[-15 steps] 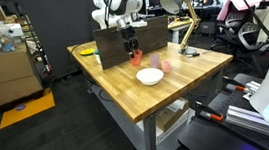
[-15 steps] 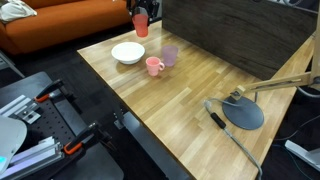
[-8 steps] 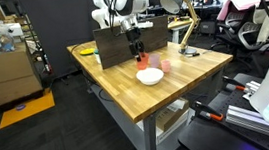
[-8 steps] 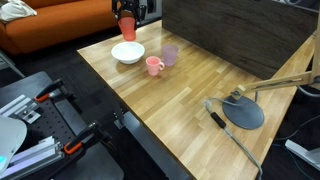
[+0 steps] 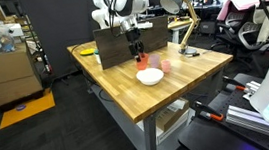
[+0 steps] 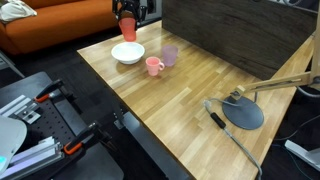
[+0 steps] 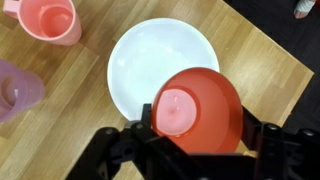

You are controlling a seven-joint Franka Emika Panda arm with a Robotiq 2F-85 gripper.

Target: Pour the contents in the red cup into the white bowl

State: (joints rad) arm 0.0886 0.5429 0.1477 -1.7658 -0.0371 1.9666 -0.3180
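Plain red cup (image 7: 200,110), white bowl (image 7: 150,55), pink mug (image 7: 50,20).

Bright, even indoor light from above in both exterior views; soft, faint shadows on the desk (image 5: 127,96). Low resolution, small items indistinct. In the wrist view, white bowl (image 7: 150,55) crisp, fingers (image 7: 135,145) dark and slightly blurred.

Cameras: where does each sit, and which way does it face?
Exterior view: off a table corner, facing the table; part of the arm shows.
Exterior view: higher, near the lamp base, facing along the table; only the gripper shows.
Wrist view: looks down past the fingers at red cup over white bowl.
All share cup and bowl.
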